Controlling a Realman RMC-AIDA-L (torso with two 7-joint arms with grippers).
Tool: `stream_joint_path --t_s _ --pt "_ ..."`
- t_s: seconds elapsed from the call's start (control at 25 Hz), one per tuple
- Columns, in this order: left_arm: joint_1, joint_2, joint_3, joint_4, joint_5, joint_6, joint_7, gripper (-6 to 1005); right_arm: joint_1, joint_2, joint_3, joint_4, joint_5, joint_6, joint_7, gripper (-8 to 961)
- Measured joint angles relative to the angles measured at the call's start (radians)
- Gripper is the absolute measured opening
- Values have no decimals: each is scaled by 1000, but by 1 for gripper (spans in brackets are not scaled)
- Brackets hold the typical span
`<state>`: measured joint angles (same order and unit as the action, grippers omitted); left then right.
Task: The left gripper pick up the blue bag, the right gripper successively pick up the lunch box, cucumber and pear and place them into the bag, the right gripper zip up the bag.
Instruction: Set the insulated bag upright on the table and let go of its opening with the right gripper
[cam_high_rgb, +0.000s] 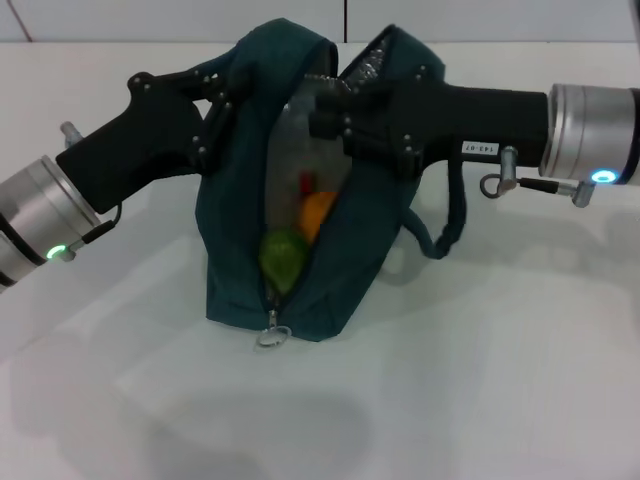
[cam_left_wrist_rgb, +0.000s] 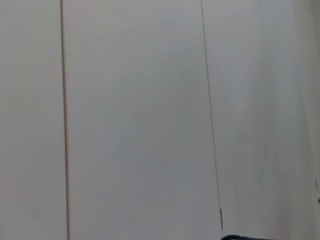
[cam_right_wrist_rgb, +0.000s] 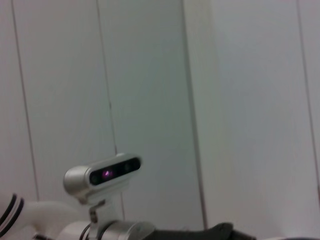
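left gripper (cam_high_rgb: 222, 105) fingers pinch the blue bag (cam_high_rgb: 240, 270) strap; right gripper (cam_high_rgb: 325, 112) at the opening, fingers unclear.

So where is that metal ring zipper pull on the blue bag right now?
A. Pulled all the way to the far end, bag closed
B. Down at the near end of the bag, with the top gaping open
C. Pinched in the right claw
B: the metal ring zipper pull hangs at the near, low end of the blue bag, whose top gapes open and shows fruit inside.
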<state>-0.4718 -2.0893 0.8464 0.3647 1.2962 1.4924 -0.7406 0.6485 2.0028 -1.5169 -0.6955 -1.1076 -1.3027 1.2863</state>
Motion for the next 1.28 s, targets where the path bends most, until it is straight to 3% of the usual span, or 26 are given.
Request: stream_joint_path --t_s 0.04,0.28,0.4,0.56,0.68,0.84,0.88,1.04,1.28 --pt "0 0 0 -1 0 -2 0 44 -7 4 10 0 0 -2 -6 147" --pt "-1 -1 -3 -4 0 -7 3 44 -55 4 63 -15 1 -64 -19 366" --pt "-1 0 -3 -4 0 -12 3 44 -89 -25 83 -16 0 -135 -16 385" --pt "0 0 -3 1 0 -29 3 44 -132 -83 85 -5 -29 -201 34 409" --pt "0 1 -3 0 0 -31 3 43 -143 -94 91 15 -84 -192 78 428" --pt "0 1 -2 -4 0 -32 9 43 -139 -78 99 40 -147 -169 86 419" --pt "0 0 -2 -4 0 -32 12 43 -128 -57 100 47 -201 -145 88 414" --pt "0 -1 -3 -5 0 -32 13 43 -112 -25 99 49 -262 -99 90 400" --pt "1 -1 -3 -7 0 -32 9 43 -108 -8 95 48 -286 -99 82 328"
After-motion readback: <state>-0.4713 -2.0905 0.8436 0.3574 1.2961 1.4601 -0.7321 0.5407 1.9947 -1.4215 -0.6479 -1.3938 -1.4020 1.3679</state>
